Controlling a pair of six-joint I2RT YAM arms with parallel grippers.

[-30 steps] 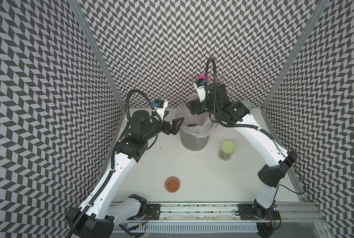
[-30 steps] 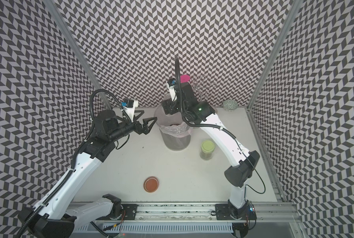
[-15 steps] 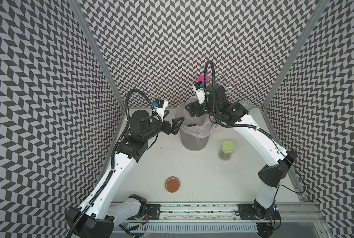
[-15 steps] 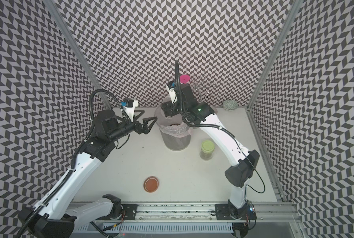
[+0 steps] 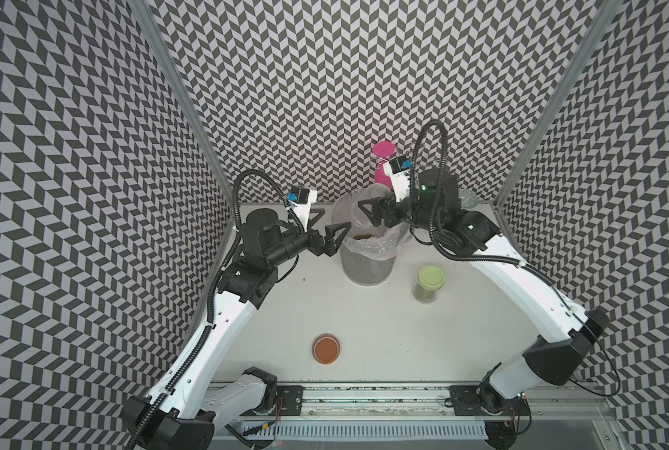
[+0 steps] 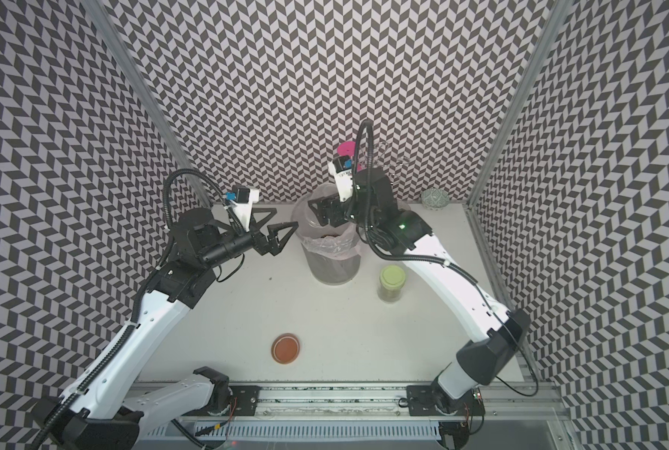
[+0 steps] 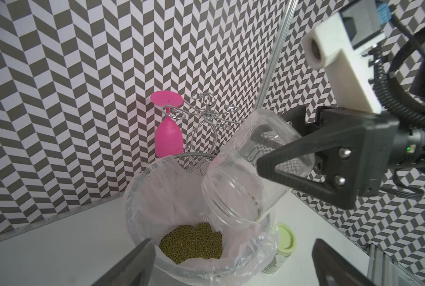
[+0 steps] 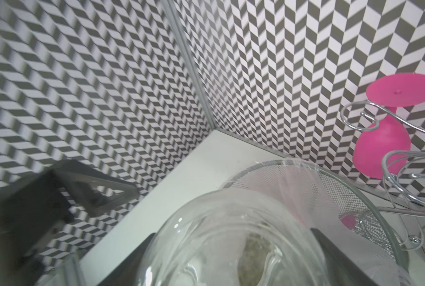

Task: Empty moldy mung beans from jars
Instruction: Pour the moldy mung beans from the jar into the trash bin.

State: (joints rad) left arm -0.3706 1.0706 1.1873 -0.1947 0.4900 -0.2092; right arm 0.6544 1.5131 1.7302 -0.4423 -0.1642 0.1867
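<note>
My right gripper point(image 5: 370, 208) is shut on an open clear jar point(image 7: 243, 193), tilted mouth-down over the grey bin point(image 5: 366, 269). Through the glass only a few grains show inside it. A heap of olive mung beans point(image 7: 191, 242) lies in the bin's plastic liner. In the right wrist view the jar point(image 8: 219, 235) fills the space between the fingers. My left gripper point(image 5: 335, 218) hangs open and empty at the bin's left rim. The other jar point(image 5: 428, 284), with a pale green lid, stands upright to the right of the bin. An orange-brown lid point(image 5: 326, 348) lies alone near the table's front.
A pink goblet point(image 5: 383, 156) hangs upside down on a wire rack point(image 7: 206, 114) just behind the bin. A small patterned bowl point(image 6: 435, 198) sits in the back right corner. Patterned walls close in three sides, and a metal rail point(image 5: 364, 397) runs along the front.
My right wrist has shifted slightly to the right with the jar still in its grip over the bin. The left arm has not moved.
</note>
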